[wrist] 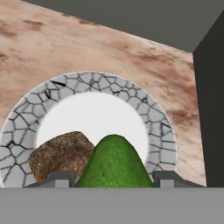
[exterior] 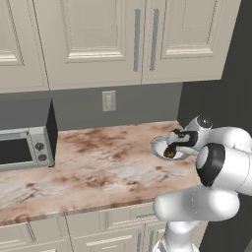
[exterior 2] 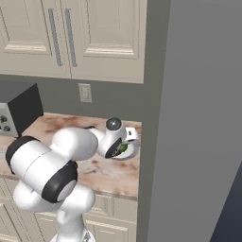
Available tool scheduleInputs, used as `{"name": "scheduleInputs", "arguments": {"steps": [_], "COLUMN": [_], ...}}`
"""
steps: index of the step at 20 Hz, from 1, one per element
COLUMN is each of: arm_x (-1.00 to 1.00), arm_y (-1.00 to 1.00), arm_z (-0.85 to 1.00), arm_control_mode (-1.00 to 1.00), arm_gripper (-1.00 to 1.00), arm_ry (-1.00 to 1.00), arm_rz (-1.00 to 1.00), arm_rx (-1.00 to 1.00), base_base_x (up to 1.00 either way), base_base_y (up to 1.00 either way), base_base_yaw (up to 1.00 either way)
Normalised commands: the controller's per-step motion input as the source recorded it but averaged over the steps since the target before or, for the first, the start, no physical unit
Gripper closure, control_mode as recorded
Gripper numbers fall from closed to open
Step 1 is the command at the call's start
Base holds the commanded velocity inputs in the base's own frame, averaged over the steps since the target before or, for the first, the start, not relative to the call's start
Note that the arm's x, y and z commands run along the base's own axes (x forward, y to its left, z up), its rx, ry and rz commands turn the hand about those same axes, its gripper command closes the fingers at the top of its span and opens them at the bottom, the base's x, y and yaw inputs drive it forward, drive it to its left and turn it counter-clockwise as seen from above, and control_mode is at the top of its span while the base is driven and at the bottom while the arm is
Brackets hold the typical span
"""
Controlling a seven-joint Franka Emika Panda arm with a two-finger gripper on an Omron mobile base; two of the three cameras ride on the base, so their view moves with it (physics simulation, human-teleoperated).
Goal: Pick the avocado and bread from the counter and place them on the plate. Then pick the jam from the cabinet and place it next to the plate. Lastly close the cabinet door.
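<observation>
The avocado (wrist: 114, 162) sits right between the two dark finger tips of the gripper (wrist: 114, 178) in the hand view, a glossy green hump filling the gap, so the pincer is pinched on the avocado. It's over the plate (wrist: 154, 131), near the rim closest to the camera, and I can't tell whether its underside actually touches the plate. In the right base view a sliver of green (exterior 2: 123, 148) peeks out past the wrist, over the plate (exterior 2: 134, 150).

Just beside the avocado, touching or nearly so, is the bread (wrist: 61, 155), a brown lumpy chunk lying on the white middle of the plate toward that same near rim. From the left base view it's a dark lump (exterior: 169, 153) just below the gripper (exterior: 172, 146), on the plate (exterior: 156, 146).

The plate itself, white centre with a grey cracked-looking rim, rests on the counter (exterior: 98, 167) at its far right end, near the back edge, close to where the dark wall (exterior: 221, 103) closes off the counter's right edge.

Further out: a toaster oven (exterior: 25, 142) stands at the left end of the counter against the back wall, well apart from the plate. A wall outlet (exterior: 109, 100) sits on the grey backsplash above the middle of the counter. Above that the cabinet (exterior: 123, 39) has its doors shut, the cabinet door (exterior: 187, 34) on the right flush with its neighbour, both grey bar handles side by side
</observation>
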Motion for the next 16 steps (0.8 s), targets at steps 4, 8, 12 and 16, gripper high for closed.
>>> {"name": "scheduleInputs", "arguments": {"steps": [4, 8, 12, 16], "arm_x": [0.25, 0.21, 0.18, 0.15], "arm_y": [0.00, 0.00, 0.00, 0.00], "arm_z": [-0.22, -0.22, -0.21, -0.20], "arm_control_mode": [-1.00, -1.00, -1.00, -1.00], "arm_gripper": [1.00, 1.00, 1.00, 1.00], "arm_ry": [0.00, 0.00, 0.00, 0.00], "arm_rz": [0.07, 0.06, 0.06, 0.06], "arm_rx": [-0.02, -0.03, -0.03, -0.03], "base_base_x": [0.00, 0.00, 0.00, 0.00], "base_base_y": [0.00, 0.00, 0.00, 0.00], "base_base_yaw": [0.00, 0.00, 0.00, 0.00]}}
